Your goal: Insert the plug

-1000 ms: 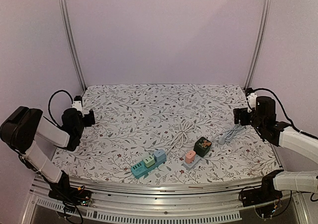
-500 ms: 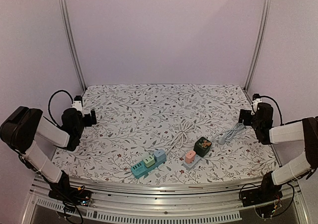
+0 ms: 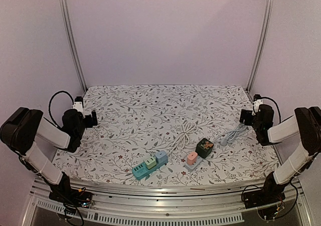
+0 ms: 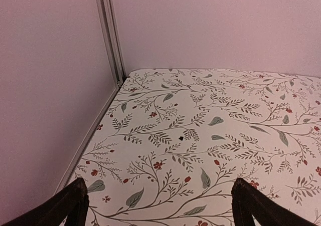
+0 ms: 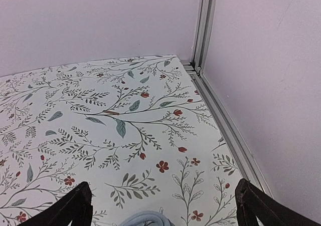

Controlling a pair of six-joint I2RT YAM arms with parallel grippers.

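Floral mat (image 3: 150,105) walled on 3 sides | left gripper (image 3: 92,119) by left edge, jaws wide, holding nothing | right gripper (image 3: 244,117) by right edge, same | dark green plug (image 3: 204,147) near front edge, facing unclear | teal power strip (image 3: 142,170) front-left of it, long axis front-left to back-right

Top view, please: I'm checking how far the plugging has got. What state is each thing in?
Left fingers: open, empty.
Right fingers: open, empty.
Teal power strip: flat, green block and blue block on it.
Pink plug: on the grey base.
Dark green plug: beside it, seating unclear.
White cable: knotted, slack.
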